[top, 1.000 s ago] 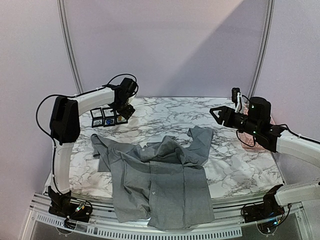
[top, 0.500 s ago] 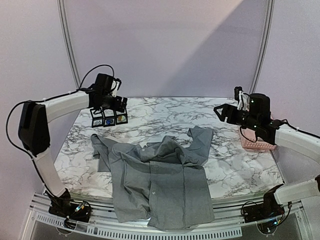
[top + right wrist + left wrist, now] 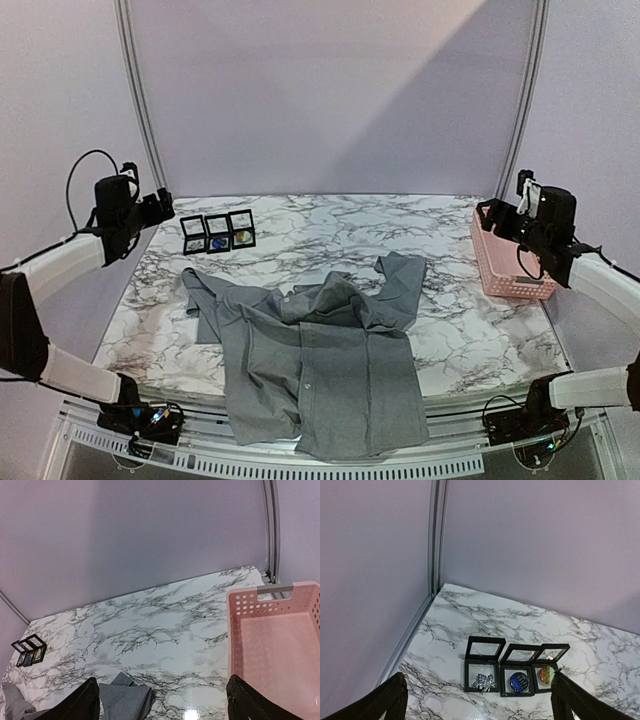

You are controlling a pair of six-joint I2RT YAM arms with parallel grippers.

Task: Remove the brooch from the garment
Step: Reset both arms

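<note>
While I withdraw, left end effector [image 3: 480, 702]: wide, empty.
right end effector [image 3: 165, 700]: wide, empty.
garment [image 3: 320, 350]: 6 o'clock on surface [image 3: 340, 225]; no brooch visible on it.
step: drawing both arms back.
next: rest arms at the sides.

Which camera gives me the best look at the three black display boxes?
Left wrist: the three black boxes sit open in a row, with silver, blue and gold pieces visible inside. The top view shows them small, contents barely readable; the right wrist catches them tiny at its left edge.
</note>
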